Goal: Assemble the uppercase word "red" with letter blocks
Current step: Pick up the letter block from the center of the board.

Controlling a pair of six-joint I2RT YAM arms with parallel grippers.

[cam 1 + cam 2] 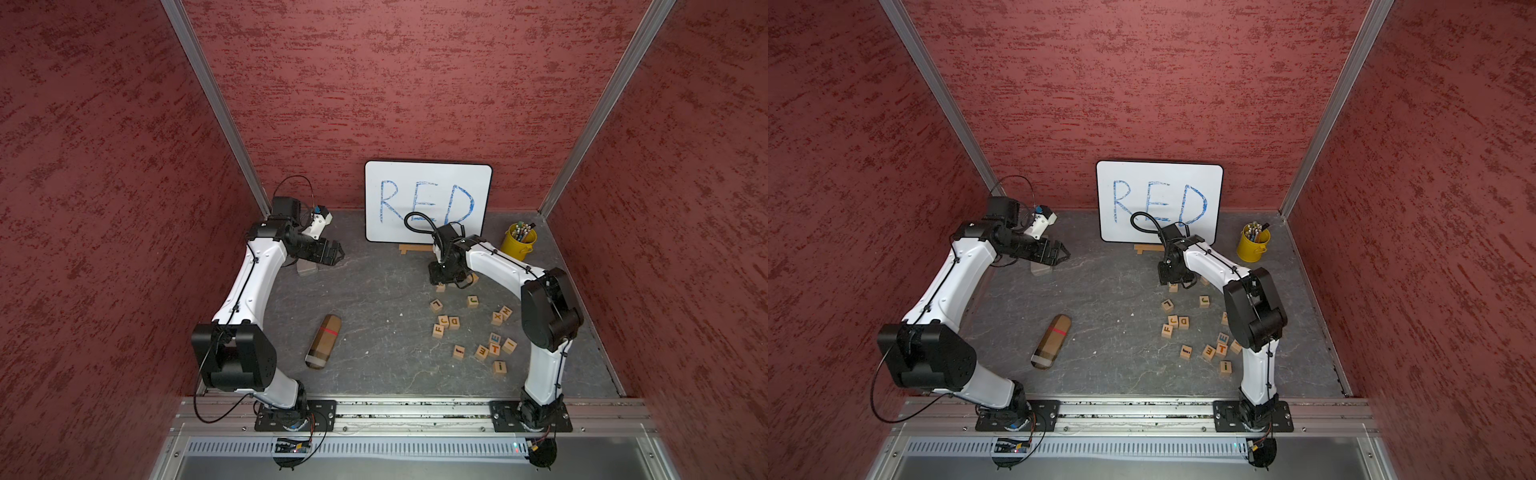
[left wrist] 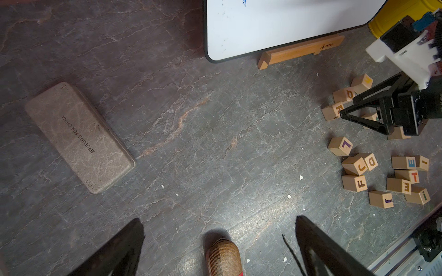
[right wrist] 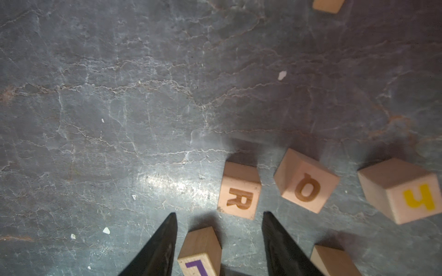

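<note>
In the right wrist view the light-wood R block (image 3: 239, 191) lies flat on the grey table, just beyond my right gripper (image 3: 219, 215). That gripper is open. A block with a purple letter (image 3: 201, 251) lies on the table apart from it, with nothing between its fingers. The left wrist view shows the R block (image 2: 333, 111) at the tips of the right gripper (image 2: 344, 114). The D block (image 1: 454, 322) and a dark E block (image 1: 482, 352) lie in the loose group nearer the front. My left gripper (image 1: 336, 253) hangs open and empty at the back left.
A whiteboard (image 1: 428, 199) with blue "RED" leans on a wooden stand (image 1: 415, 248) at the back. A yellow pencil cup (image 1: 517, 243) stands back right. A brown pouch (image 1: 323, 341) and a grey case (image 2: 79, 136) lie on the left. Other letter blocks are Q (image 3: 306, 188), L (image 1: 436, 305) and J (image 1: 472, 300).
</note>
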